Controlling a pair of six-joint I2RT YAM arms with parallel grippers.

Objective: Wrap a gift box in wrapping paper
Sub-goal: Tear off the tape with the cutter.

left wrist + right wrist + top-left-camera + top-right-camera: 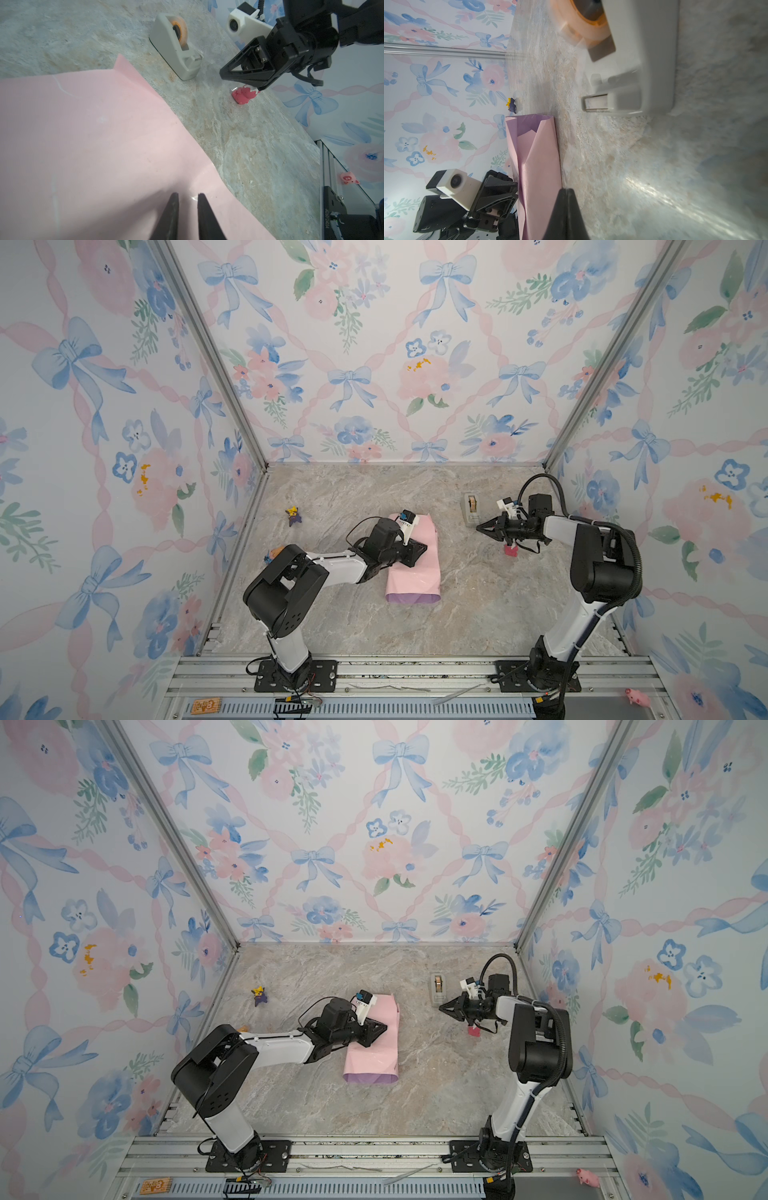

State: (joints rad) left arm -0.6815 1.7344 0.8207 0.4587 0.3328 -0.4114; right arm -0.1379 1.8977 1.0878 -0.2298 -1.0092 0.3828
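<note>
- Marble-look tabletop [457, 622], floral walls; wrapping paper [415, 580] lies mid-surface as a pink tube, gift box unseen, presumably inside.
- Paper judged light, thin, springy, quick to crease; I would pin its overlap flat, not pinch it.
- My left gripper [188, 195], jaws narrowly apart, rests on the paper; right gripper [478, 526], closed, sits beside the tape dispenser [471, 508], well apart from the paper.

The wrapping paper [415, 580] is pale pink with a lilac edge, the tape dispenser [471, 510] grey, the table [478, 614] marbled beige-grey
</note>
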